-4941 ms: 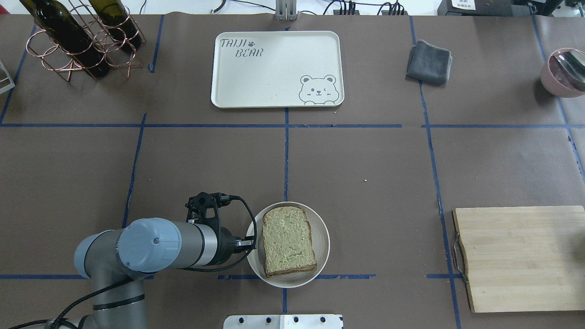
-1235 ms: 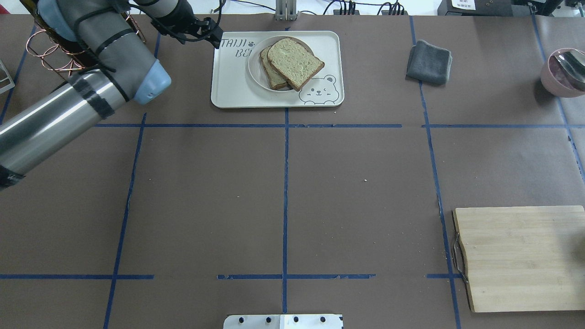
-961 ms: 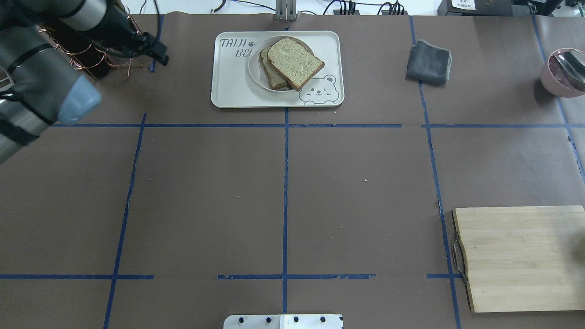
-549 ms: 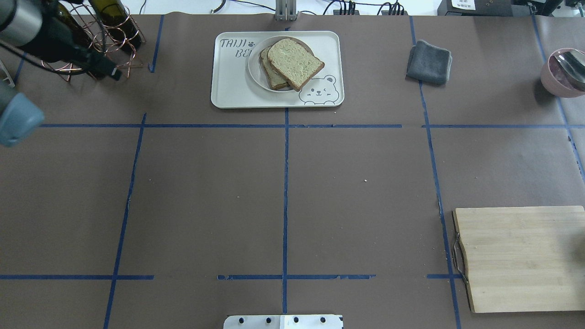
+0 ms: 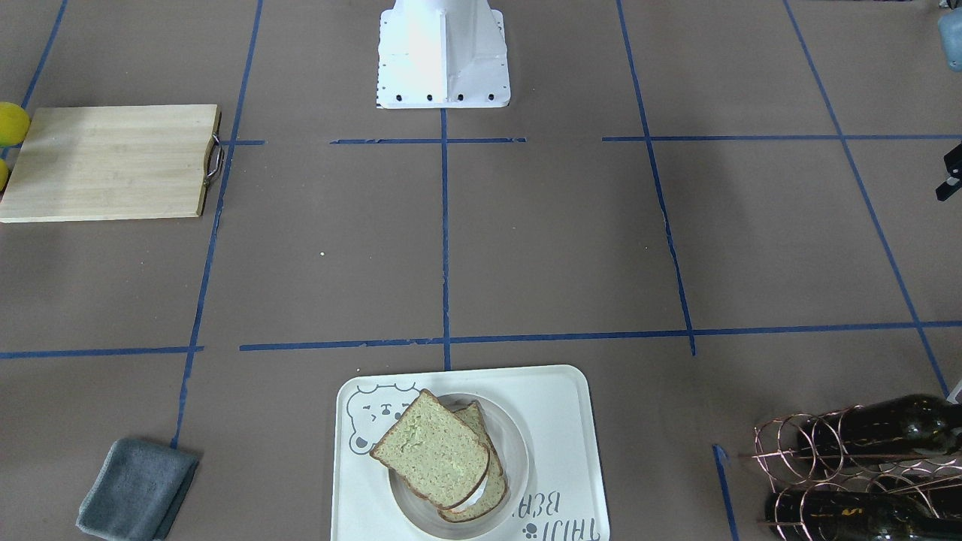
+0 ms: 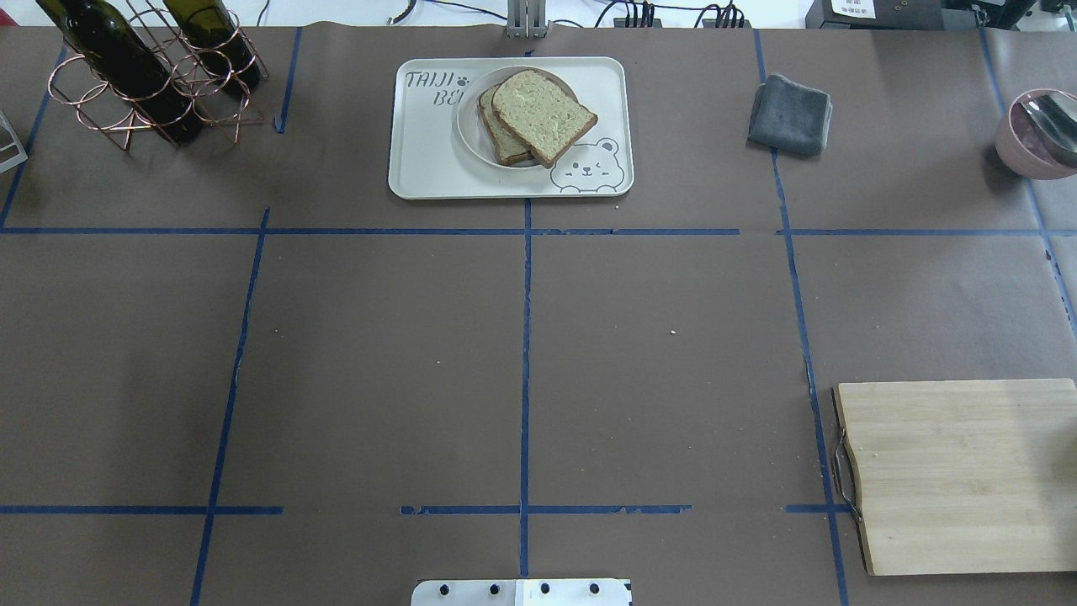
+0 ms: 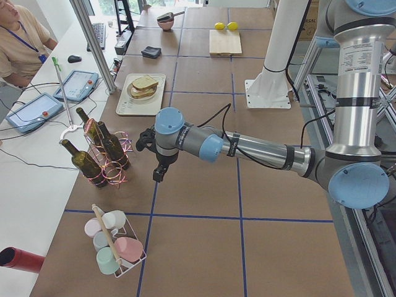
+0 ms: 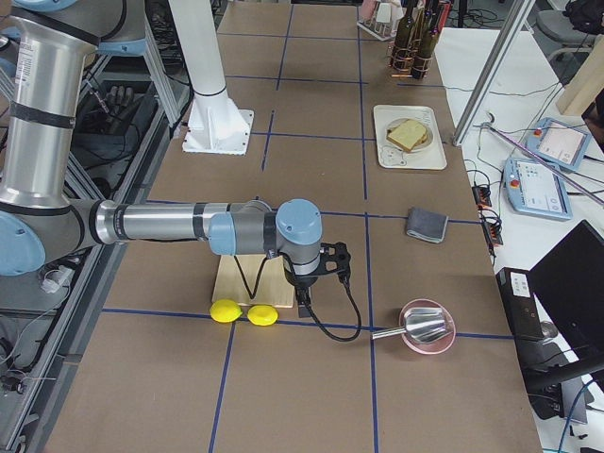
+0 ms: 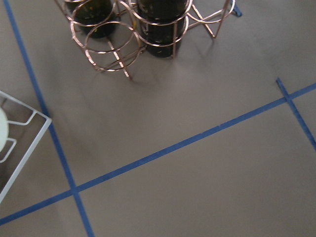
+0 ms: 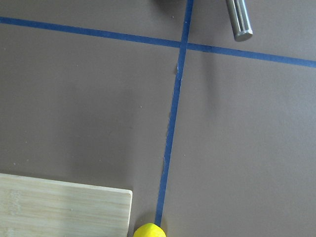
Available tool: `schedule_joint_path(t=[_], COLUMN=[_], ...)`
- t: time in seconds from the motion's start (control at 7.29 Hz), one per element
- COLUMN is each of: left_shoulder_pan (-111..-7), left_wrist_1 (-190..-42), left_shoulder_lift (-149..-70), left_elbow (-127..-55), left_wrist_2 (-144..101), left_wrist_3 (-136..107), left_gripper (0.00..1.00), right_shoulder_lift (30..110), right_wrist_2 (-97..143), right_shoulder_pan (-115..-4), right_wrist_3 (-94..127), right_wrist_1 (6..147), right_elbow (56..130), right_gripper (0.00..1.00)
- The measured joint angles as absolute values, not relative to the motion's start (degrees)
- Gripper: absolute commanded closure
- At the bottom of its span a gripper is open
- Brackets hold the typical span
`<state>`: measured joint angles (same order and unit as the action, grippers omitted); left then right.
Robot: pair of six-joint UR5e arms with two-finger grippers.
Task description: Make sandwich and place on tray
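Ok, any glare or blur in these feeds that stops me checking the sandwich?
Overhead exterior: sandwich on the tray is sharp and evenly lit. Exterior front-facing: the white robot base is blown out, the sandwich clear. Left wrist-mounted: slightly soft, no sandwich in it.

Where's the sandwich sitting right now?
Overhead view: the sandwich sits on its white plate on the bear tray, far middle of the table, between the wine bottles and the grey cloth.
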<state>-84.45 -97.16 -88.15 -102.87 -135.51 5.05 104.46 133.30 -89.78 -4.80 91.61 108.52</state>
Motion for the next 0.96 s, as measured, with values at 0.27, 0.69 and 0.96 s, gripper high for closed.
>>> schedule_joint_path(t=[0.27, 0.69, 0.96], left_shoulder_pan=[-87.45, -92.37, -94.4], left_wrist_1=[-85.89, -81.83, -81.6], left_shoulder_lift=[-86.6, -82.64, -82.21], left_elbow=[-102.59, -101.62, -101.72], left_wrist_2=[-135.54, -135.06, -134.86], left_wrist_3=[14.12, 16.16, 16.12], left_gripper=[0.0, 0.0, 0.0], right_shoulder_lift=[104.57, 104.38, 104.28], right_wrist_2=[132.81, 132.52, 132.54], right_shoulder_pan=[-91.06, -91.25, -91.24], right_wrist_3=[-5.74, -5.33, -5.15], right_wrist_1=[96.5, 97.21, 97.16], right_elbow=[111.26, 111.44, 111.39], right_gripper=[0.0, 0.0, 0.0])
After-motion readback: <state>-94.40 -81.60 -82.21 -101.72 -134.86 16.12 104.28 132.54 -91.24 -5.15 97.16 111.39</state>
